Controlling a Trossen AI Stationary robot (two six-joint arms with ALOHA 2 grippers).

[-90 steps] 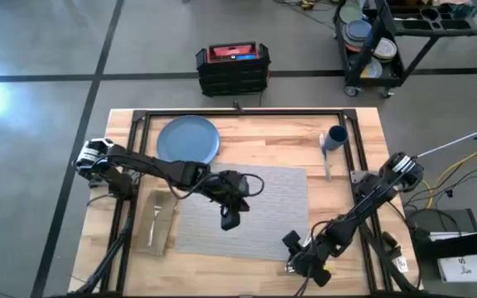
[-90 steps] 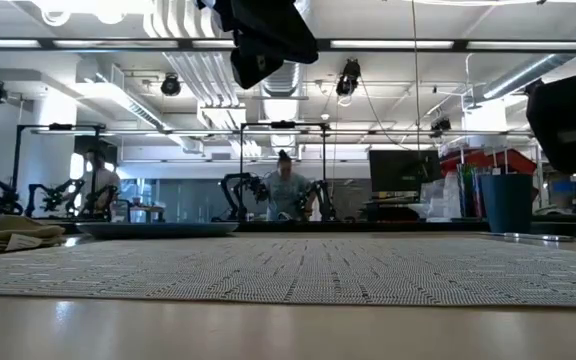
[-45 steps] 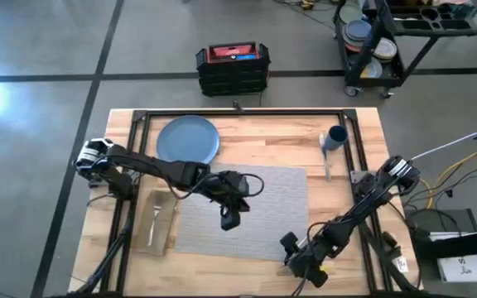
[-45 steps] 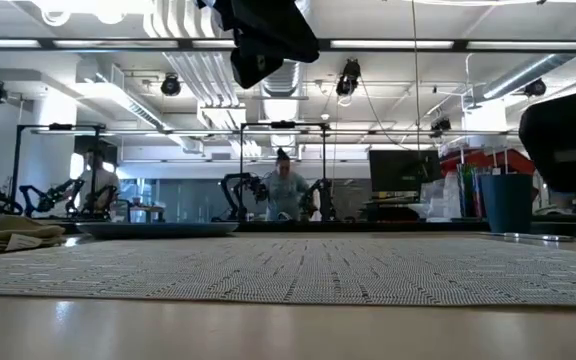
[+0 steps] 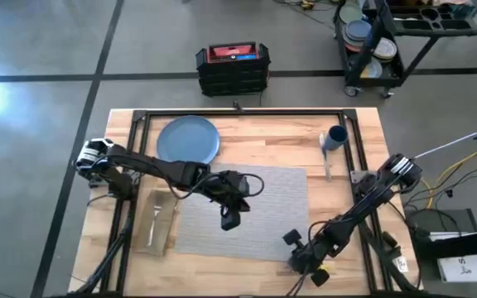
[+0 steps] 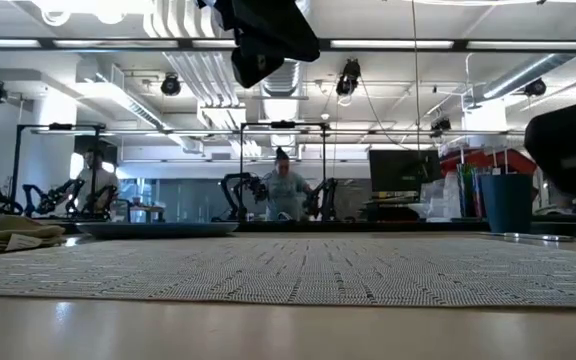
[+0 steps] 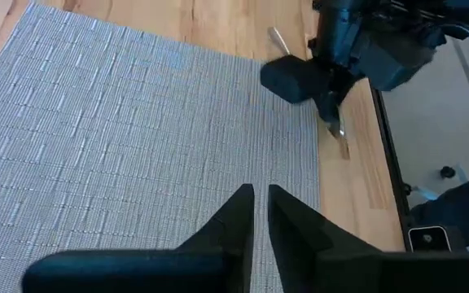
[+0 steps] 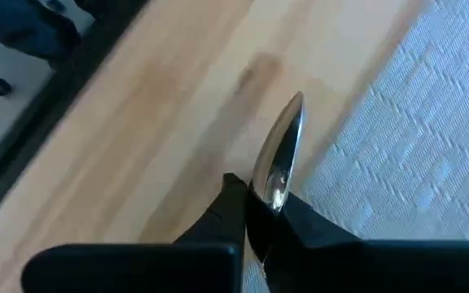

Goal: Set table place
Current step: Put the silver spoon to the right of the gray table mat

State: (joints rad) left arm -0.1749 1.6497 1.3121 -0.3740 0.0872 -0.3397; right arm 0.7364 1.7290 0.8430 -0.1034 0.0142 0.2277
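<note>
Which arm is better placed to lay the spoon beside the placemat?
The right. Its tool is shut on the spoon just off the placemat's edge, low over bare wood. The left tool hangs empty, nearly shut, above the mat's middle.

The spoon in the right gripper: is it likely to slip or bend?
The spoon looks like polished metal, so probably stiff but slippery. The right gripper pinches only its narrow handle, so it might pivot. It appears thin, likely light.

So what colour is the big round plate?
Blue: the plate shows best in the high view.
</note>
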